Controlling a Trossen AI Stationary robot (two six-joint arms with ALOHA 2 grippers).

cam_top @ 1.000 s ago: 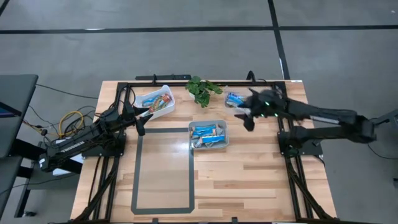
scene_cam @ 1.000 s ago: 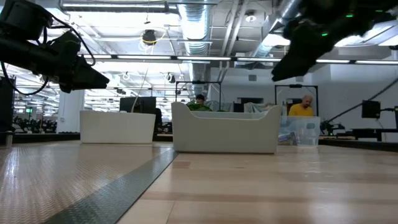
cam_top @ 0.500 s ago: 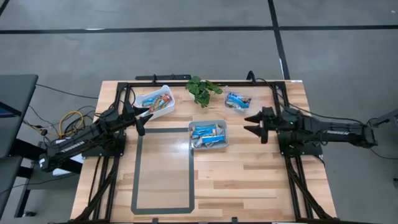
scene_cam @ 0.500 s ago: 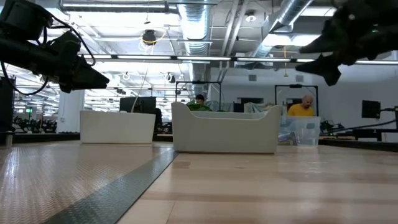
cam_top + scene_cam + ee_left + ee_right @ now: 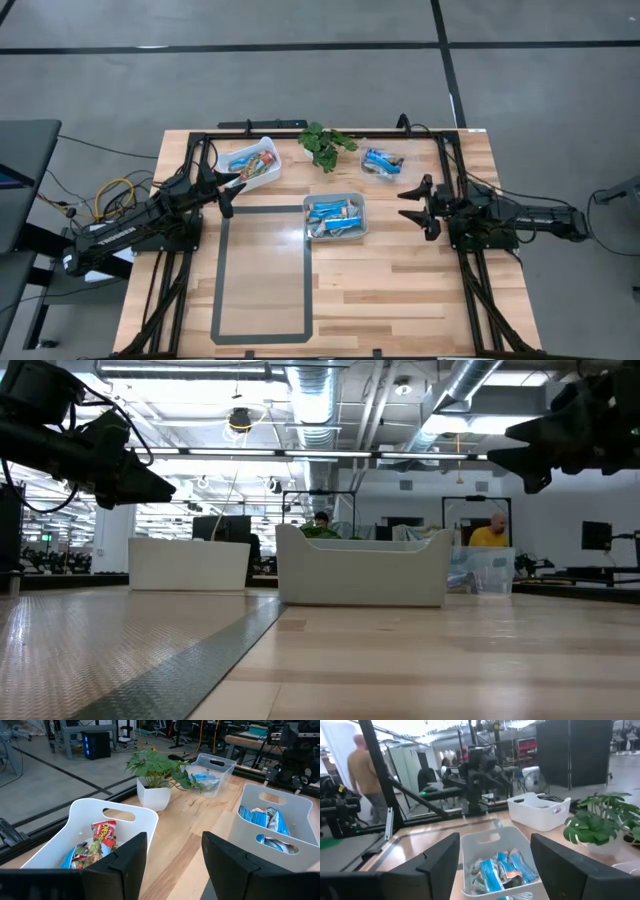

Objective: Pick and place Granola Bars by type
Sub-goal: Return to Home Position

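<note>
Granola bars lie sorted in three containers. The white bin (image 5: 253, 162) holds red and multicoloured bars (image 5: 102, 837). The grey centre bin (image 5: 335, 215) holds blue bars (image 5: 496, 866). A clear container (image 5: 381, 161) at the far side holds more blue bars. My left gripper (image 5: 232, 195) hovers open just near of the white bin and holds nothing. My right gripper (image 5: 405, 204) hovers open to the right of the centre bin, pointing level at it, also empty.
A potted green plant (image 5: 325, 143) stands at the far edge between the white bin and the clear container. A dark tape rectangle (image 5: 262, 272) marks the table's near left part. People (image 5: 362, 770) show in the room behind the table.
My right arm has drawn back from beside the clear container toward the table's right and near side and has levelled out, so its gripper now points at the centre bin from the right. The left arm and all the containers have kept still.
</note>
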